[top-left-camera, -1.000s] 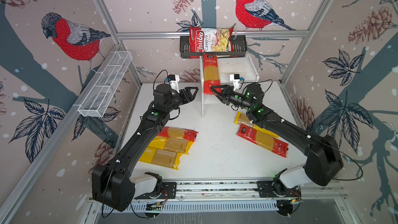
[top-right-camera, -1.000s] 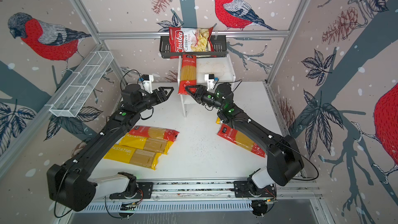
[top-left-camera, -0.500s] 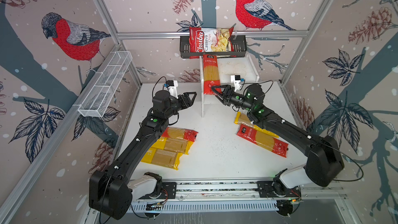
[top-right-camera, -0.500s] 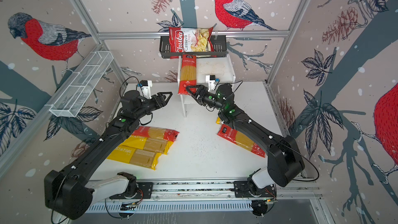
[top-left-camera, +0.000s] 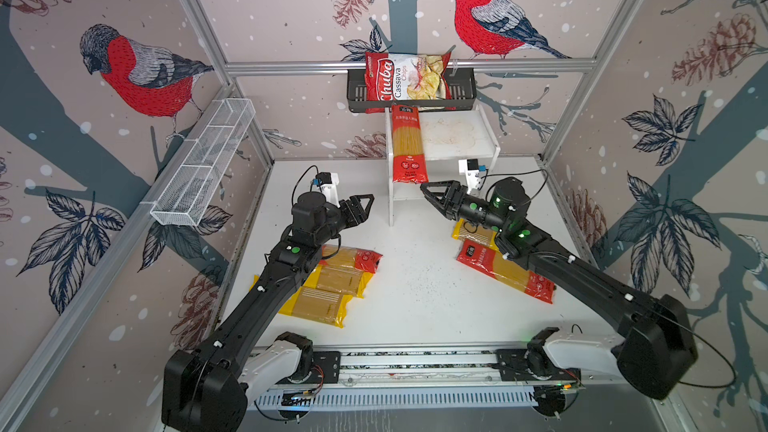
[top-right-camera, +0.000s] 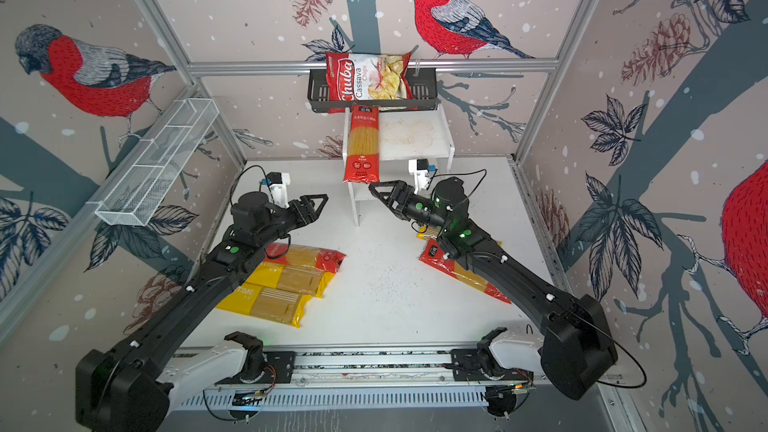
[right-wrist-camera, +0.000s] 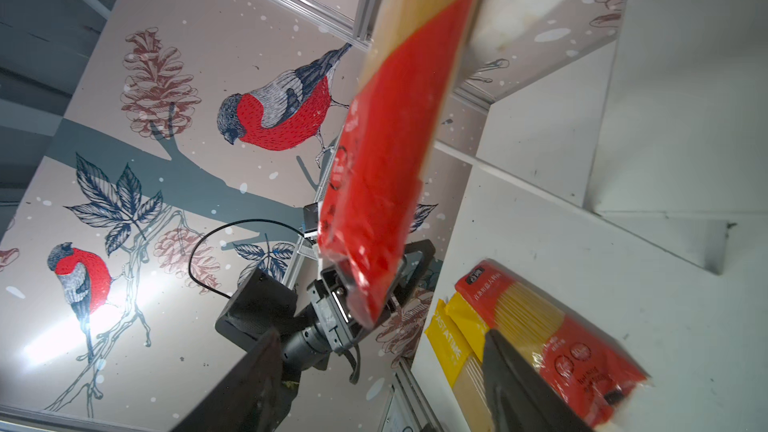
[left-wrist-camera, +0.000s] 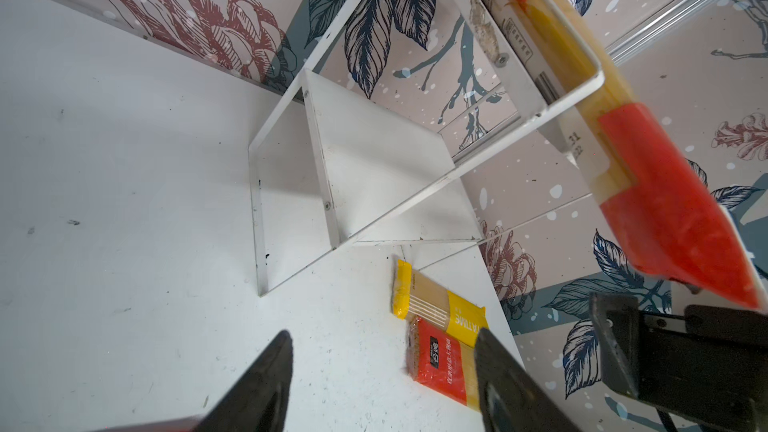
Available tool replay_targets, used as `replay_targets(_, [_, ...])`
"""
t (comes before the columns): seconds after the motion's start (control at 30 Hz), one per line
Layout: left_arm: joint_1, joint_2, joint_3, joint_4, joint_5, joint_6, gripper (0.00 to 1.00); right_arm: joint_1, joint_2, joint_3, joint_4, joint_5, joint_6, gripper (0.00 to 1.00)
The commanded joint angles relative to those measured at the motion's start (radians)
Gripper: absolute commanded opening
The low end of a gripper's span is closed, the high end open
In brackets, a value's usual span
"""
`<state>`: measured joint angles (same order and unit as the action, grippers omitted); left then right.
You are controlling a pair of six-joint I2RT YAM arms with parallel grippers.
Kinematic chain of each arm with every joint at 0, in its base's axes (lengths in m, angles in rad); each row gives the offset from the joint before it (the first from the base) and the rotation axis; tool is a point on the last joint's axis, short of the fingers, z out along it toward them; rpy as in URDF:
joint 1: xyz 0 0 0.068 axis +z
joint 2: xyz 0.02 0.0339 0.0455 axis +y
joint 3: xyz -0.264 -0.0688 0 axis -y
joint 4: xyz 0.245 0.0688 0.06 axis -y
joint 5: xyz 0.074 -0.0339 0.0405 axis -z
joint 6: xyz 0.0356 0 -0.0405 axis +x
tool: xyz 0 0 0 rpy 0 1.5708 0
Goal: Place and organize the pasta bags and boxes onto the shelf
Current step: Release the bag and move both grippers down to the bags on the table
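With left pincer (top-left-camera: 364, 209) and right pincer (top-left-camera: 430, 197) both spread and empty, the red-ended spaghetti pack (top-left-camera: 409, 147) lies on the top board of the shelf (top-left-camera: 482, 149) at 12 o'clock on the bench (top-left-camera: 415, 284), its 6 o'clock end overhanging, so a nudge from the nearby right pincer could tip it off.

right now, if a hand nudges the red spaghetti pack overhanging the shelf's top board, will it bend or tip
Probably stiff: the red spaghetti pack juts past the top board without drooping. It might tip or slide off, since its end overhangs the front edge. Glossy film looks slippery.
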<state>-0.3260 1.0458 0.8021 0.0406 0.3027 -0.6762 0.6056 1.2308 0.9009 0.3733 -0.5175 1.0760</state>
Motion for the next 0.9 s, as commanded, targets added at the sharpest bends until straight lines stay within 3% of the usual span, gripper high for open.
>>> replay_targets(0.0, [-0.005, -0.033, -0.03, -0.029, -0.049, 0.019, 0.68, 0.002, -0.049, -0.046, -0.039, 0.049, -0.024, 0.75])
replay_targets(0.2, [-0.023, -0.09, -0.111, -0.086, -0.121, 0.008, 0.68, 0.069, -0.116, -0.175, -0.063, 0.151, -0.005, 0.75])
replay_targets(0.43, [-0.062, -0.146, -0.225, -0.084, -0.177, -0.034, 0.68, 0.27, -0.083, -0.256, -0.101, 0.397, -0.027, 0.73])
replay_targets(0.87, [-0.158, -0.245, -0.404, -0.067, -0.31, -0.078, 0.68, 0.409, 0.225, -0.211, 0.065, 0.433, 0.047, 0.64])
